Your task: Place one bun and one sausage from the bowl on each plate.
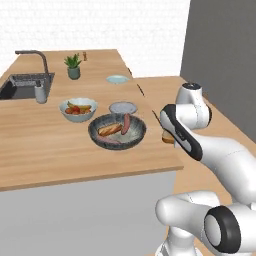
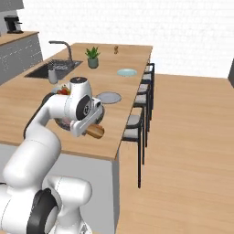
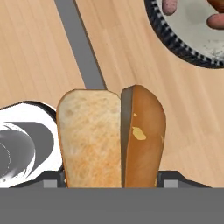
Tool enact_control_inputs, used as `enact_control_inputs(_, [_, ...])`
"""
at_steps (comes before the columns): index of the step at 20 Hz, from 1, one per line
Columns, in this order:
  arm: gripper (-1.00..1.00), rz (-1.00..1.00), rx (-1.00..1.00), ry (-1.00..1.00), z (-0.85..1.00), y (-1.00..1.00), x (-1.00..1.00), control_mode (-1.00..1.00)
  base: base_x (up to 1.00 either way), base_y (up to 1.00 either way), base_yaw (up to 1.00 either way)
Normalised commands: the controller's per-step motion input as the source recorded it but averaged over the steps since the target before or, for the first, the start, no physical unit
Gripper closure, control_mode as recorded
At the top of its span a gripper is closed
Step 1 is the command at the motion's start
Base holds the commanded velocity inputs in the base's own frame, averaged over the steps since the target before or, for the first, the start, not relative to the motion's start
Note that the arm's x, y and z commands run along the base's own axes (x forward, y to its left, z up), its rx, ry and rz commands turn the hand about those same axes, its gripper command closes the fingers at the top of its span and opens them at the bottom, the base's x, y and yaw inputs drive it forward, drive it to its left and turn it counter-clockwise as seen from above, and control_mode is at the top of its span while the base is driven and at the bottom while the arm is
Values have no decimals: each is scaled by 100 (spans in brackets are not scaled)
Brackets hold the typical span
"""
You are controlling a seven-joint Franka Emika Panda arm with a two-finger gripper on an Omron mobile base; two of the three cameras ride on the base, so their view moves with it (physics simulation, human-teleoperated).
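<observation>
Carrying a split bun clear of the bowl

A bun (image 3: 111, 138) is clamped between the jaws of the gripper (image 3: 111, 177), as judged from the hand view, where the split roll rises between the two finger bases; the fingertips themselves are hidden by it. In the right base view the bun (image 2: 95, 131) is seen under the hand, above the counter (image 2: 27, 109) near its front edge.

A slip is the main risk: the bun is soft and split, so the two halves could be parted or squeezed out if the hand is swung sharply. A drop here could send it over the counter edge to the floor. The nearer plate (image 1: 123, 107) lies just behind the bowl (image 1: 117, 131), so the bowl rim could be clipped on a low path. The farther plate (image 1: 117, 79) sits well apart, calling for a longer reach.

In the bowl, a sausage (image 1: 126, 123) and a filled-looking bun (image 1: 110, 130) can be made out, but their exact count cannot be told. The fruit bowl (image 1: 78, 109) stands just beside the bowl. In the left base view the gripper is largely hidden behind the arm's own links. Whether either plate already carries anything cannot be settled; both look bare.
</observation>
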Motion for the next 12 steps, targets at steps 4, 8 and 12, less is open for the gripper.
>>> enact_control_inputs(4, [100,0,0,0,0,0,0,100,9,-86,2])
enact_control_inputs(8, [100,0,0,0,0,0,0,100,10,-81,3])
enact_control_inputs(12, [100,0,0,0,0,0,0,100,2,-97,12])
